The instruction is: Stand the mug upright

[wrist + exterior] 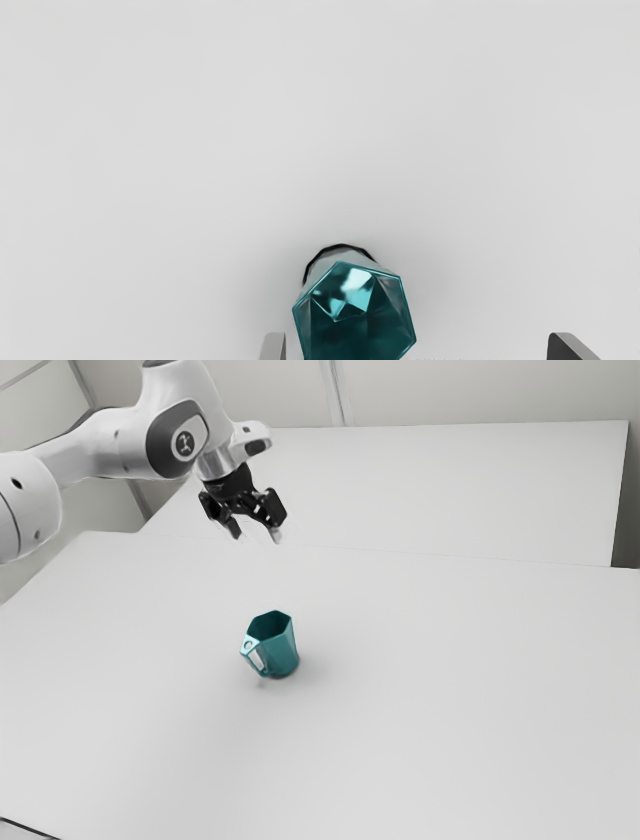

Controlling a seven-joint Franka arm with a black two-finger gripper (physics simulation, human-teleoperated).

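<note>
From where I stand, the desk point(450, 710) presents a smooth, matte, pale grey top. A dark line point(30, 828) crosses its near corner at the exterior view's left. Beyond the desk lies a second flat, whitish surface point(450, 480). Rear wall point(480, 390): light grey, divided by a vertical strip point(336, 390). Side wall point(35, 420): pale, with thin seams. Illumination: diffuse, nearly even.

Wrist view: mug point(357, 330) cut off by the bottom edge, its rim hiding part of the base; both fingers point(273, 347) cropped there too. Exterior view: arm point(125, 445) cropped at left and top. Dark-edged thing point(30, 829), lower-left corner, mostly cut off, identity unclear.
</note>
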